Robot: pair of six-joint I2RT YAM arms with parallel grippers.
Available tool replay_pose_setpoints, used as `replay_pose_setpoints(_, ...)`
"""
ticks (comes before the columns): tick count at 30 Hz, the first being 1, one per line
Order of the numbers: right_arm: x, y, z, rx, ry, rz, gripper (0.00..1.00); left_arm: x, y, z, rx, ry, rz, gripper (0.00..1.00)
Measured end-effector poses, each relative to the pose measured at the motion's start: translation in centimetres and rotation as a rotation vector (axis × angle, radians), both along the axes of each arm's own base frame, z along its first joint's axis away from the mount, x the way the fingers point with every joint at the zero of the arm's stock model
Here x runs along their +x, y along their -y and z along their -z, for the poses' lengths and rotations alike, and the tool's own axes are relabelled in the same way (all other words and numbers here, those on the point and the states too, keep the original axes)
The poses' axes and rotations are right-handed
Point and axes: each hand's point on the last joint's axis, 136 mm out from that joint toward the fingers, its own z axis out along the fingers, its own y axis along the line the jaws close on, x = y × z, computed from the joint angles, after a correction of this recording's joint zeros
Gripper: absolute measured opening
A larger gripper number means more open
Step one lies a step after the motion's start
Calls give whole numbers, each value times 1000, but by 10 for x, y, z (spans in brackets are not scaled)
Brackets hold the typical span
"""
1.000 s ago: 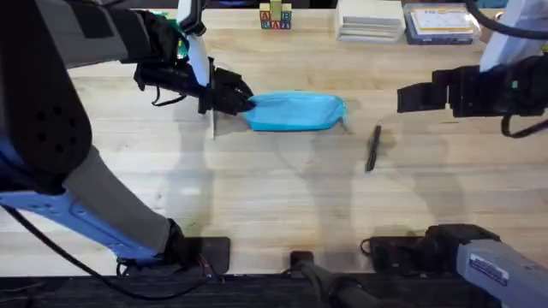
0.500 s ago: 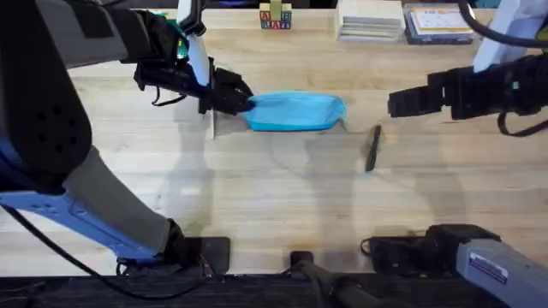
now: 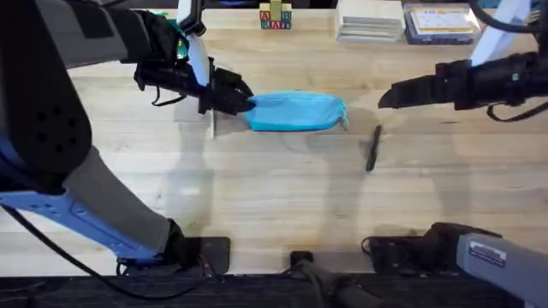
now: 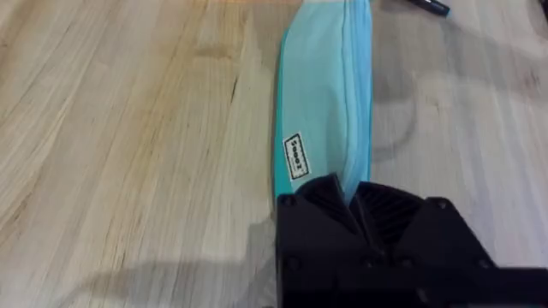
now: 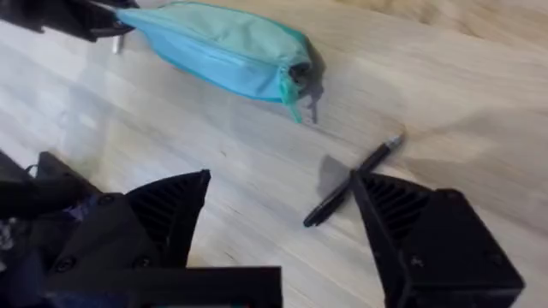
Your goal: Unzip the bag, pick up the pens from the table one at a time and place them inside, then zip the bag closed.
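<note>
- The left gripper (image 3: 242, 103) is clenched on one end of the blue pencil pouch (image 3: 295, 112), which lies zipped on the table (image 3: 257, 197); a weak pinch could let it slide.
- The right gripper (image 3: 385, 97), jaws spread wide, hovers near the pouch's zipper end; it could miss the pull (image 5: 291, 104) or knock the pen (image 3: 372, 148) lying beside.

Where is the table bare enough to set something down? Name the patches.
Bare table spans the near side, between the bag and the arm bases, left of the pen. Crowded: the left gripper clamps the bag's end; the right gripper hovers beyond the pen.
</note>
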Motion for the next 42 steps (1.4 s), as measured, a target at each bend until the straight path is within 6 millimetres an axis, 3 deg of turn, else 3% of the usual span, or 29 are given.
replay_pose_setpoints(11, 9, -8, 27, 63, -63, -105, 996, 0, 0, 0, 0, 0, 0, 43)
replay_pose_setpoints(25, 34, -15, 60, 133, -70, -173, 997, 0, 0, 0, 0, 0, 0, 43)
replay_pose_setpoints(42, 55, -54, 83, 142, -12, -310, 995, 0, 0, 0, 0, 0, 0, 43)
